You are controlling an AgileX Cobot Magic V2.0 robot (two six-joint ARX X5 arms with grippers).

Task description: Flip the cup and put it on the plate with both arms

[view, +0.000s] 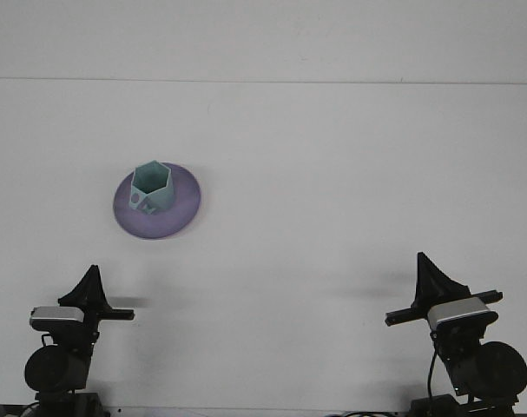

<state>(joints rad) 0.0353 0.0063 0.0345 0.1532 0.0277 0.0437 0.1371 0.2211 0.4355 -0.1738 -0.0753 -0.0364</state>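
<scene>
Front view, single frame. The pale teal, six-sided plastic cup (152, 186) is standing upright, mouth up, on the round purple plate (181, 211). It is sitting a little toward the upper-left part of the plate, inside the rim, with a darker marking showing on its near face. The plate is resting flat on the white desk (332, 174) in the left half of the frame, a bit above the middle height.

My left hand (91, 280) is sitting low in the lower left of the frame, below the plate and slightly left of it, well apart from both plate and cup. Only a dark pointed tip is showing above the grey camera block and the round black joint. I cannot tell from this view whether it is clenched or released; it is touching nothing.

My right hand (426, 269) is sitting in the lower right of the frame, far from the plate, with the same dark pointed shape above its grey block and a short black bar crossing below it. Its state I cannot tell either; nothing is in it.

Both hands are casting soft shadows on the desk just beside them. A faint line is crossing the upper part of the frame where the desk ends.
</scene>
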